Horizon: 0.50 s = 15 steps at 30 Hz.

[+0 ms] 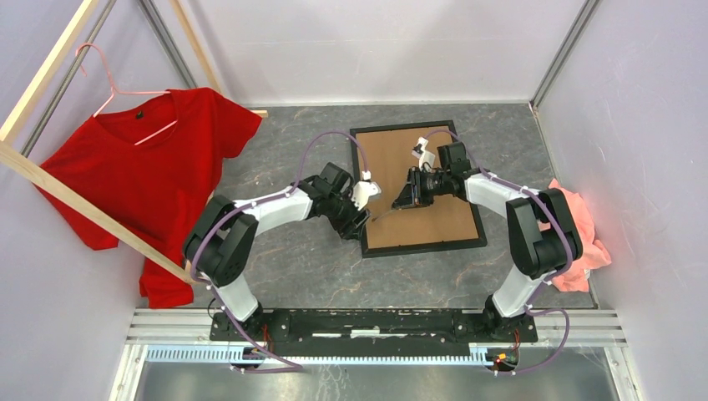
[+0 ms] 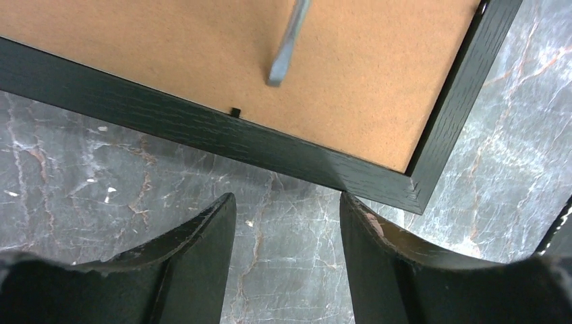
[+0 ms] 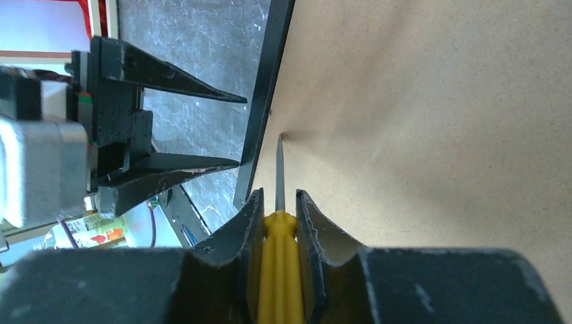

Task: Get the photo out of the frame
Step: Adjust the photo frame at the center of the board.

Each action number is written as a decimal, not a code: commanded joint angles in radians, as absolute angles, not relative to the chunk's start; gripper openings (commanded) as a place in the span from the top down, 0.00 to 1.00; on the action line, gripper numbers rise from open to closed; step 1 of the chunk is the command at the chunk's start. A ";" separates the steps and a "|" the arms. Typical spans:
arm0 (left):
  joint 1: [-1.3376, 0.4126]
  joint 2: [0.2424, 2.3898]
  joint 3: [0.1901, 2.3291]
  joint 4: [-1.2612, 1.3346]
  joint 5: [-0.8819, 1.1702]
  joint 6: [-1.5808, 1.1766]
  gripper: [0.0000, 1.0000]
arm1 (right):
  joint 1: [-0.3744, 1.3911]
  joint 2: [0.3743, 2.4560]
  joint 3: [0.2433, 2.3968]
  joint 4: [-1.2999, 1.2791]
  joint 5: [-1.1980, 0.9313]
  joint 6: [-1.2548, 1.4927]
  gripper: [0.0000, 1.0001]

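Note:
The black frame point(image 1: 426, 246) lies face down on the marble table, its brown backing board point(image 1: 430, 159) facing up. The photo is hidden beneath the board. My right gripper point(image 3: 276, 199) is shut on a yellow-handled screwdriver point(image 3: 276, 270). The screwdriver's thin shaft point(image 3: 279, 169) points at the board just inside the frame's left rail point(image 3: 266, 101), and its tip point(image 2: 283, 61) shows above the board. My left gripper point(image 2: 287, 202) stands open and empty over the table, just outside the frame's near left corner point(image 2: 411, 185). A small black tab point(image 2: 235, 111) sits on the rail's inner edge.
A red T-shirt point(image 1: 159, 159) hangs on a pink hanger from a pale wooden rack point(image 1: 50, 180) at the left. A pink cloth point(image 1: 580, 234) lies by the right wall. Walls close in on three sides.

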<state>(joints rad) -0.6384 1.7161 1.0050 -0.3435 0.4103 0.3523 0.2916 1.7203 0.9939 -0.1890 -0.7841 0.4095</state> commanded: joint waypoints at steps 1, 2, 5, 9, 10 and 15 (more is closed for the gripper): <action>-0.572 1.703 1.079 -0.274 0.484 0.221 0.36 | 0.294 1.731 0.979 -0.130 -0.796 0.393 1.00; -0.548 1.714 1.097 -0.279 0.509 0.196 0.36 | 0.294 1.737 0.981 -0.120 -0.803 0.405 1.00; -0.479 1.768 1.158 -0.283 0.564 0.090 0.36 | 0.296 1.760 1.000 -0.107 -0.812 0.434 1.00; -0.434 1.851 1.230 -0.287 0.616 -0.025 0.37 | 0.296 1.793 1.030 -0.106 -0.837 0.468 1.00; -0.433 1.868 1.245 -0.286 0.622 -0.045 0.37 | 0.296 1.800 1.036 -0.107 -0.841 0.476 1.00; -0.433 1.927 1.281 -0.253 0.660 -0.129 0.37 | 0.296 1.815 1.048 -0.099 -0.843 0.530 1.00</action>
